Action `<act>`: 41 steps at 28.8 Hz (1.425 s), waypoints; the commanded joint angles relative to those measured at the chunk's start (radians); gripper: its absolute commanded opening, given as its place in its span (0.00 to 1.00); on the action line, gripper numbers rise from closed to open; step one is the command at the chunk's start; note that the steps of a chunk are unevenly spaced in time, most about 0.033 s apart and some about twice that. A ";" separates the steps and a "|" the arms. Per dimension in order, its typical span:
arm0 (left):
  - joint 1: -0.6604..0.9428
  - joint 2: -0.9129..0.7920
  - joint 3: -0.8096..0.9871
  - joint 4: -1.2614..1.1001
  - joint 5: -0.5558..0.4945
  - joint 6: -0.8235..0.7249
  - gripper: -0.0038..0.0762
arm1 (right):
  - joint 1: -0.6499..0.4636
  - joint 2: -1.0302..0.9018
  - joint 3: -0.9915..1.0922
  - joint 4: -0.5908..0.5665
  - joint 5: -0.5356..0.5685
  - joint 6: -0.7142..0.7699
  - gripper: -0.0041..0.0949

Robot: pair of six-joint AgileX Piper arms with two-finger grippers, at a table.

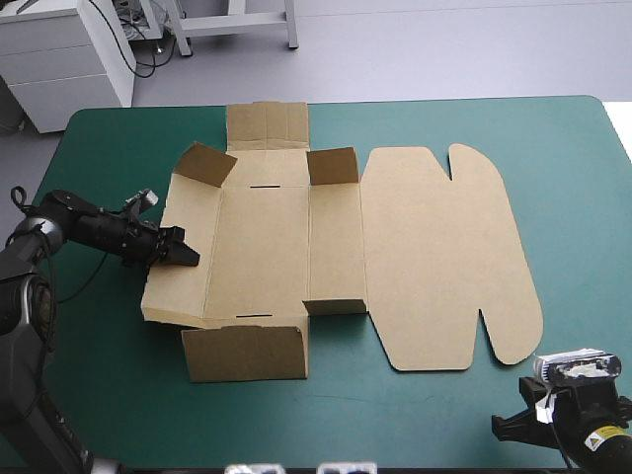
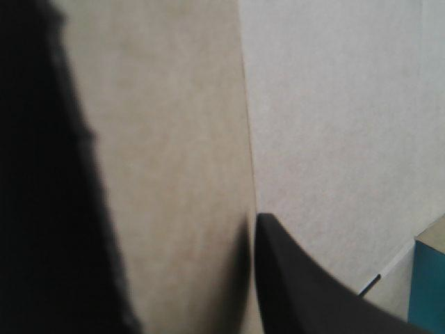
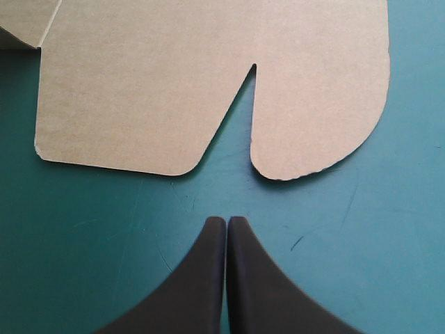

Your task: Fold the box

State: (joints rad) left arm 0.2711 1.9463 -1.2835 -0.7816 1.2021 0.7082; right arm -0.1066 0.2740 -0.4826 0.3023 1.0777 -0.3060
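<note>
The box lay as a cut brown sheet on the middle of the table. Its long axis ran from left to right, and most of it was flat. The rounded lid was spread flat toward the right side. The left wall ran from the near side to the far side and was tilted a little upward.

The left gripper came in from the table's left edge and met this wall about halfway along its length. In the left wrist view its black fingers looked almost closed, with the brown board passing between them, so I judged that they were closing on the wall. The crease of this wall lay beyond the fingertips, toward the middle of the table. For this reason the coming move would probably need to swing the wall up and over toward the right, around a line running near to far.

The right gripper was over the teal-green cover near the table's near right corner, well apart from the wall. Its fingers were pressed together and held nothing. They pointed at the notch in the lid's near edge, close to the board but not touching it.

The left arm was clearly the nearer one for the fold.
</note>
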 commanded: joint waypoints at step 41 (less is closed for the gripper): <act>-0.840 -0.038 -0.669 1.271 -0.849 0.094 0.04 | 0.001 0.012 -0.023 0.011 -0.050 -0.002 0.04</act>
State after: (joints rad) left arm -0.5257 1.9678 -1.9156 0.3817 0.4951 0.8044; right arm -0.1066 0.2740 -0.4826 0.3023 1.0777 -0.3060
